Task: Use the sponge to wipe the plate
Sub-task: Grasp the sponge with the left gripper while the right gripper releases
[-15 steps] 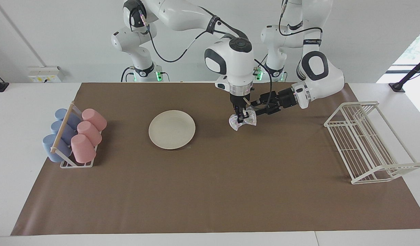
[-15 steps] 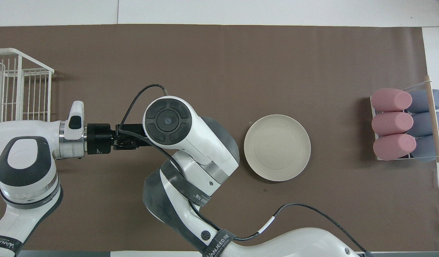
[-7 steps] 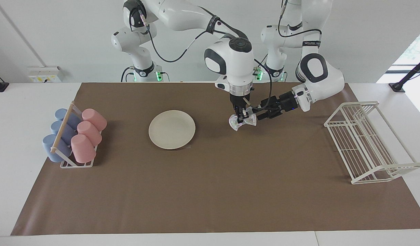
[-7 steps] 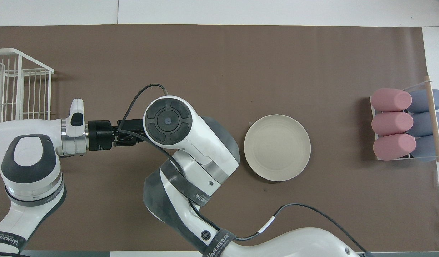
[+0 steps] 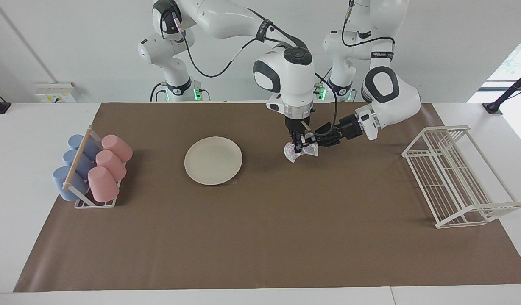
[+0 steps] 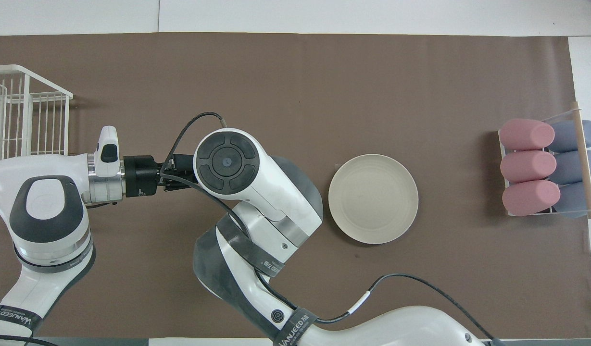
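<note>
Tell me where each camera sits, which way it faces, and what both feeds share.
Facing view: high across the table, looking at the robots; both arms show mostly, right claw and left claw at the small shiny silvery mesh sponge.
Overhead view: above the robots' end, looking steeply down; arms enter from the bottom, hiding the sponge.
Shared: round cream-white plate, white wire rack, pink and blue cups.

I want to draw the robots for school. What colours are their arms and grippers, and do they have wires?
Both arms are glossy white with rounded joints, dark grey patches and silver rings. The right gripper and left gripper are black. Thin black cables loop along each arm, held by black straps with white lettering. The right arm's wrist cap has a round black button pad, and green lights glow at both bases.
</note>
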Controlling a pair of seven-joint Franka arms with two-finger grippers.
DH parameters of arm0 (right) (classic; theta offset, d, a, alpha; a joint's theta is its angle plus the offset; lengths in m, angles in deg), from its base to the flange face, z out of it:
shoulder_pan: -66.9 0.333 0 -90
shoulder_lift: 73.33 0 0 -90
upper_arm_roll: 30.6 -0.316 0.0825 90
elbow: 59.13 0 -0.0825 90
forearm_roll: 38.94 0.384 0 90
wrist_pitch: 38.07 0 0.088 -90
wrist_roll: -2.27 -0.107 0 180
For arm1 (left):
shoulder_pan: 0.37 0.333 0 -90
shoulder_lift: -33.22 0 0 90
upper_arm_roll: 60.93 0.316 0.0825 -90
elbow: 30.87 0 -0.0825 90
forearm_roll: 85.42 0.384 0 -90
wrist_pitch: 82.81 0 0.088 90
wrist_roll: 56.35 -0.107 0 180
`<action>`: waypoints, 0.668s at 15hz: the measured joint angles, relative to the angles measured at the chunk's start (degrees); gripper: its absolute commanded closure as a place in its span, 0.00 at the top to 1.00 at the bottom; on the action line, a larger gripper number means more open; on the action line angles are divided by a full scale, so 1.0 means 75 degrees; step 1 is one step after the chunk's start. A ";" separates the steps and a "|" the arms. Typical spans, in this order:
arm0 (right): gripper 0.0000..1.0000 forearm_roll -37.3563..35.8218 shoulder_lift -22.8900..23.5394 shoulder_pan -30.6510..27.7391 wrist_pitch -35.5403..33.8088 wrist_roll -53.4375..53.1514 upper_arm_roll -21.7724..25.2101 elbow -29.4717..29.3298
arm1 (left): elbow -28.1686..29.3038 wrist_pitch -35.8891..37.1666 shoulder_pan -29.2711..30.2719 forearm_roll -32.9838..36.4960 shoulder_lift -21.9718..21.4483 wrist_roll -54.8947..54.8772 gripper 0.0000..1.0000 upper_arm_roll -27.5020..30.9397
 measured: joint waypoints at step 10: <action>1.00 0.0000 0.0028 -0.0004 0.0555 -0.0004 0.0008 0.0180 | -0.0069 -0.0002 -0.0013 -0.0023 0.0025 0.0191 0.00 0.0057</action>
